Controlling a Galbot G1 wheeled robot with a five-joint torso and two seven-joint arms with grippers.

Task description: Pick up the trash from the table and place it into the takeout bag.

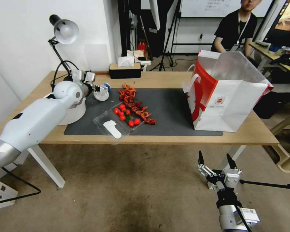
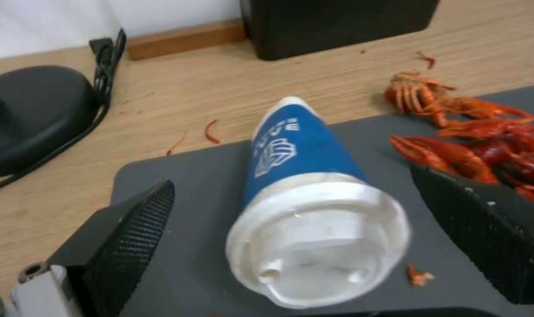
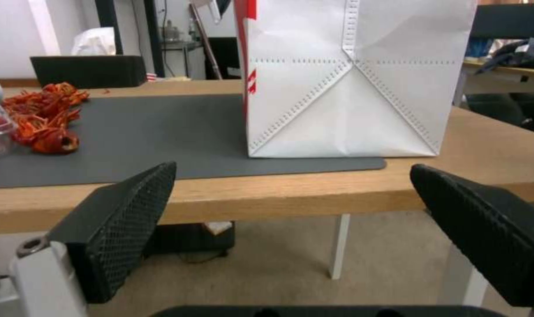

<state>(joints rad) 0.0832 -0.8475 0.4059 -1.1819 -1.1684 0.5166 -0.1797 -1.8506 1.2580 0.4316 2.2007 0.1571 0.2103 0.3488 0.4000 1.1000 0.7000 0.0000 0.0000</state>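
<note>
Reaching over the far-left corner of the mat [image 1: 170, 106], left gripper [image 1: 101, 91] has its fingers wide open either side of the blue-and-white lidded cup [image 2: 305, 193], not gripping it. Crayfish shells [image 1: 135, 104] and tomato tray [image 1: 120, 120] lie just right. Takeout bag [image 1: 228, 100] stands far right on the worktop [image 1: 151, 79]. Right gripper [image 1: 217, 166] hangs open, empty, below the near edge.

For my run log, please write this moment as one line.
left gripper: open, around blue-and-white lidded cup on mat | right gripper: open, idle below table edge | takeout bag: upright
</note>
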